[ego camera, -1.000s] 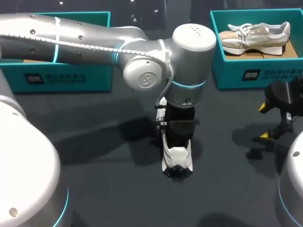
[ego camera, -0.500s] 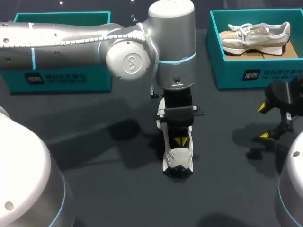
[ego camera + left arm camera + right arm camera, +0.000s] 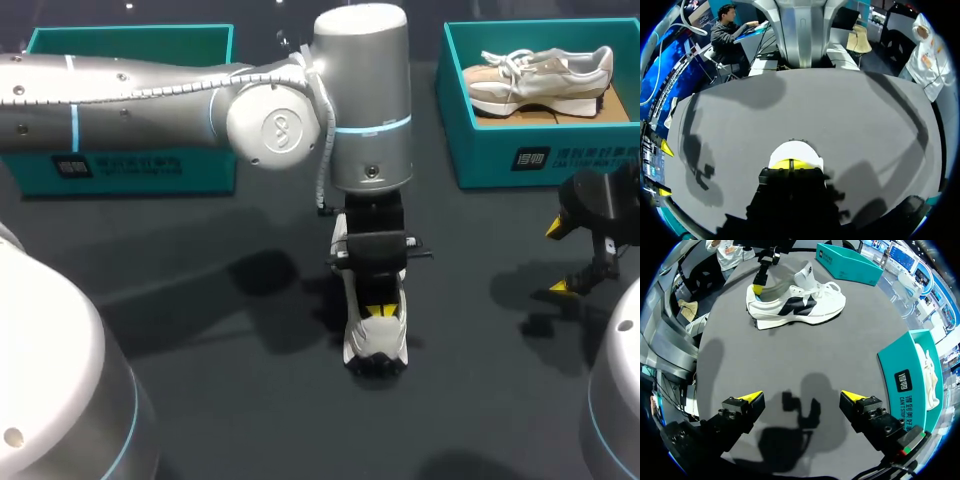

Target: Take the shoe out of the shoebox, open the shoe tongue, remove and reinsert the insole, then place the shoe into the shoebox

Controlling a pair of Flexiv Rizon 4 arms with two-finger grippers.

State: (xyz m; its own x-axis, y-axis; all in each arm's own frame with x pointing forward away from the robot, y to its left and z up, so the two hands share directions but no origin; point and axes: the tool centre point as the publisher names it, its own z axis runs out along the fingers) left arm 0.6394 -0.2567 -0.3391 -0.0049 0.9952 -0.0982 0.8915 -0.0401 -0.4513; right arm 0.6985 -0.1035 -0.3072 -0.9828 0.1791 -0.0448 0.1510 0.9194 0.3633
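Shoe (image 3: 375, 340) is out of its box and set on the dark table (image 3: 250, 420), lower middle of the head frame, so the first step is judged done.

- Upper left: left shoebox (image 3: 130, 165), teal card, straight rigid walls, brown floor. Most of its interior is hidden by the left arm (image 3: 150, 85). The final placing is yet to be done.
- Middle: left gripper (image 3: 378, 311) is pointed down at a slant into the shoe's heel end, yellow tips just inside the collar. Whether the fingers are pressed on anything cannot be told; just their yellow tips show past the gripper body in its own wrist view.
- In the right wrist view the tongue (image 3: 805, 272) is seen standing up from the laces, so opening is judged done. The insole step is judged in hand; the insole itself is not made out.
- Shoe surface: white smooth upper, black side panels, soft padded collar, dark lugged sole under a rounded heel.
- Upper right: right shoebox (image 3: 540, 155), same teal card, with a beige shoe (image 3: 540, 80) laid on its side inside.
- Right edge: right gripper (image 3: 557, 258) is held above the table, fingers spread wide, nothing between them, well apart from the shoe.
- Table surface is matte and dark grey.
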